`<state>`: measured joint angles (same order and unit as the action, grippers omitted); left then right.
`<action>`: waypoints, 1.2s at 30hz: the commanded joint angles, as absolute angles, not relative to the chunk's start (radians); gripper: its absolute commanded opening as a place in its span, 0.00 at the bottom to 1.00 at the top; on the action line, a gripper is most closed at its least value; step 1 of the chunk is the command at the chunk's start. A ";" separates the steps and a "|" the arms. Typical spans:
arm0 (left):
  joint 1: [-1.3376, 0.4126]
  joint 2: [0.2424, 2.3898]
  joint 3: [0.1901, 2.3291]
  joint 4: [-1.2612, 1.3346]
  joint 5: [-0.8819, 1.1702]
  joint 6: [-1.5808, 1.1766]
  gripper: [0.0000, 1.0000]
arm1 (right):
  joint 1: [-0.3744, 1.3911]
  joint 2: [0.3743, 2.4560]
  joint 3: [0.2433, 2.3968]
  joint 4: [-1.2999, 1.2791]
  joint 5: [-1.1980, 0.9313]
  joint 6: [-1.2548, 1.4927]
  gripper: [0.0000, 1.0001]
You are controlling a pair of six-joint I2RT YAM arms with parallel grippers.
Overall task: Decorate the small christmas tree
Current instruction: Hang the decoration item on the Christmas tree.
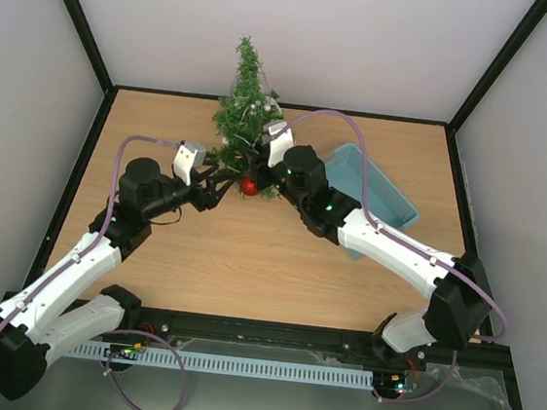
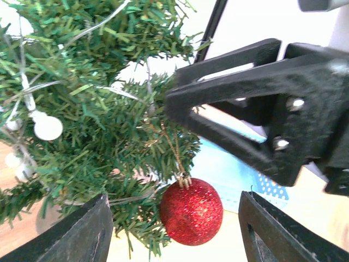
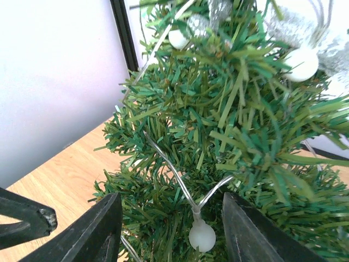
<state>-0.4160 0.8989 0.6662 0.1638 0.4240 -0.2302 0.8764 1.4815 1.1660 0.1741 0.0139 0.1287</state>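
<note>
Blue bin [image 1: 384, 199] near small christmas tree [image 1: 243, 99]; red bauble [image 1: 248, 187] hanging on tree.

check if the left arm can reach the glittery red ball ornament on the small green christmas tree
Probably yes: the left gripper is open, the glittery red ball ornament hanging free just ahead between its fingers. The right gripper crowds close above.
</note>
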 commanded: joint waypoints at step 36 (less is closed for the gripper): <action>-0.408 0.673 0.632 -0.087 0.069 -0.050 0.99 | 0.362 1.407 0.995 -0.270 -0.075 0.360 0.72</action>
<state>-0.4137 0.7124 0.6552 -0.1146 0.1139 -0.0841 0.4328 1.3296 1.0149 -0.2726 0.1421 0.2626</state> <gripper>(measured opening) 0.994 0.796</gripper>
